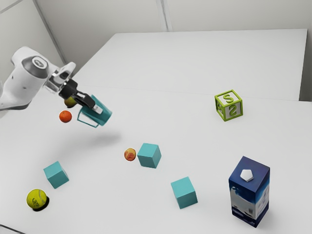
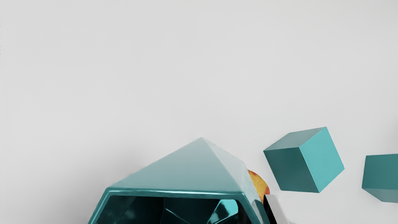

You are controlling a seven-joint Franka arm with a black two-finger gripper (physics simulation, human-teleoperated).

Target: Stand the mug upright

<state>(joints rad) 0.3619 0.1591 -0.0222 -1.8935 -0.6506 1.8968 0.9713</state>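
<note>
Ana: Where's the mug [image 1: 101,115] now?

Ben: Up off the table [image 1: 165,113], leaning, its shadow lying apart from it. The gripper [image 1: 97,107] is closed on its body, and I see 1 finger flat against the side in the exterior view.

Ana: So which step is this?

Ben: The righting, I'd judge, with the mug in the air. Its mouth tips back toward the arm [image 1: 30,80], and the base points down and away toward the exterior view's right.

Ana: And the next move?

Ben: Turn the hand until the base is level, then lower it gently. I'd open up only when the whole base sits flat, or it may topple. Watch the handle [image 1: 87,121] too, as it could catch.

Ana: Anything inside it?

Ben: The wrist view looks into the mouth: dark walls and 1 bright facet, maybe a reflection. I can't see the whole inside, so I can't swear to it.

Ana: Other containers?

Ben: Just 1, the blue carton [image 1: 249,192], standing upright with a white cap [image 1: 246,175]; its contents are hidden
</note>
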